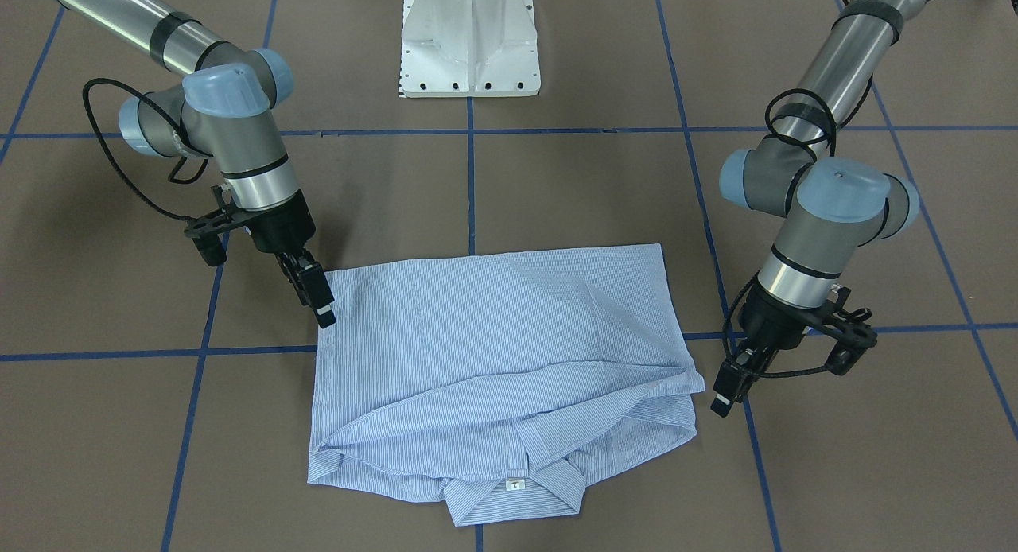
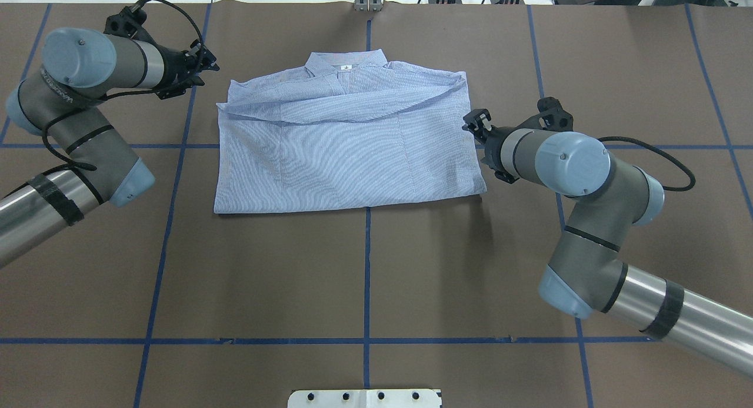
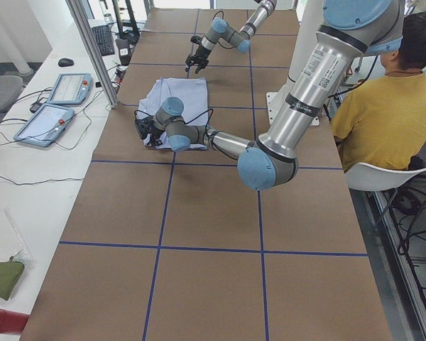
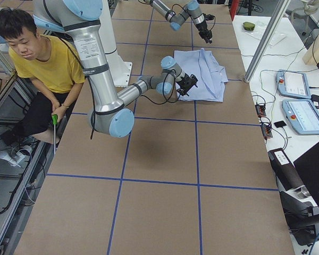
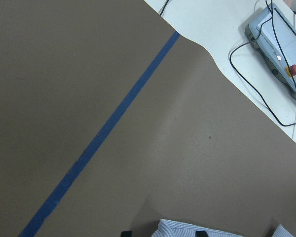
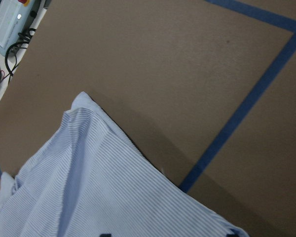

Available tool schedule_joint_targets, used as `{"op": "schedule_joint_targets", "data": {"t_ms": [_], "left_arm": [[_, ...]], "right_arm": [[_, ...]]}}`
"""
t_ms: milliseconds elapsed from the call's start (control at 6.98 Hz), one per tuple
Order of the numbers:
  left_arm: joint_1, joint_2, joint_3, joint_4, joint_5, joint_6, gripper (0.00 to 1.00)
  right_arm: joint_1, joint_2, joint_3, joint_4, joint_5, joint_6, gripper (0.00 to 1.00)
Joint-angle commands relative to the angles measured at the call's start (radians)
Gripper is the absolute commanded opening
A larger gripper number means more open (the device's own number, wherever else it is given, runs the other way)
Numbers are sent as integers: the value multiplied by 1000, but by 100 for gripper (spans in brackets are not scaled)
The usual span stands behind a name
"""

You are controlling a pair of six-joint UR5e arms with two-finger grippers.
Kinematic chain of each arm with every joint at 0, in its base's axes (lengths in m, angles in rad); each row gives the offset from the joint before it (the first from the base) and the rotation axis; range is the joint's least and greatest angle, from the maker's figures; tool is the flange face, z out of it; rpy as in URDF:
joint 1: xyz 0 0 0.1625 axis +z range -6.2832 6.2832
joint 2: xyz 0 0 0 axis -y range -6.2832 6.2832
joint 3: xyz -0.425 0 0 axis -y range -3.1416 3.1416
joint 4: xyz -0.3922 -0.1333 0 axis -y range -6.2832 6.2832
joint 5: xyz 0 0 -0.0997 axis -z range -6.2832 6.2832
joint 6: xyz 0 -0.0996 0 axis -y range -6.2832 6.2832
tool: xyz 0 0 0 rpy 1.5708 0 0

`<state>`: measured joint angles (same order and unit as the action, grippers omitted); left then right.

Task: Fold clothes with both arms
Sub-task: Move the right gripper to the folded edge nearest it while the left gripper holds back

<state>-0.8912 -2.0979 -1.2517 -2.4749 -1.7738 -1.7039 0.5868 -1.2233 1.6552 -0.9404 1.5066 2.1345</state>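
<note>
The clothes are one light blue striped shirt [image 1: 501, 337] [image 2: 347, 143], folded into a flat rectangle on the brown table. Its collar and white neck label [image 1: 515, 483] lie on the side away from the robot. My left gripper [image 1: 725, 393] [image 2: 203, 61] hovers just off the shirt's collar-side corner. Its fingertips stand apart at the bottom edge of the left wrist view with a strip of shirt [image 5: 187, 229] between them, not clamped. My right gripper [image 1: 314, 297] [image 2: 475, 123] is open at the shirt's opposite side edge, near the hem corner. The right wrist view looks down on that shirt corner [image 6: 103, 192].
The white pedestal base [image 1: 469, 43] stands behind the shirt on the robot's side. Blue tape lines [image 2: 367, 267] cross the table. Teach pendants [image 4: 295, 85] and cables lie on the white bench past the collar side. A seated person in a yellow top [image 3: 387, 114] is beside the robot.
</note>
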Motion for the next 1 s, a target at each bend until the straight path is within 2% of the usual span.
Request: {"op": "schedule_joint_targets", "data": {"t_ms": [0, 430, 573, 716, 859], "left_arm": [[1, -1, -2, 1, 1, 3, 52], [3, -2, -2, -1, 4, 0, 52], [3, -2, -2, -1, 4, 0, 52], [3, -2, -2, -1, 4, -2, 52], [1, -1, 0, -1, 4, -2, 53]], "right_arm": [[-45, -45, 21, 0, -5, 2, 83], [-79, -58, 20, -1, -8, 2, 83], [-81, -62, 21, -1, -8, 2, 72], [-81, -62, 23, -3, -8, 22, 19], [-81, -62, 28, -3, -6, 24, 0]]}}
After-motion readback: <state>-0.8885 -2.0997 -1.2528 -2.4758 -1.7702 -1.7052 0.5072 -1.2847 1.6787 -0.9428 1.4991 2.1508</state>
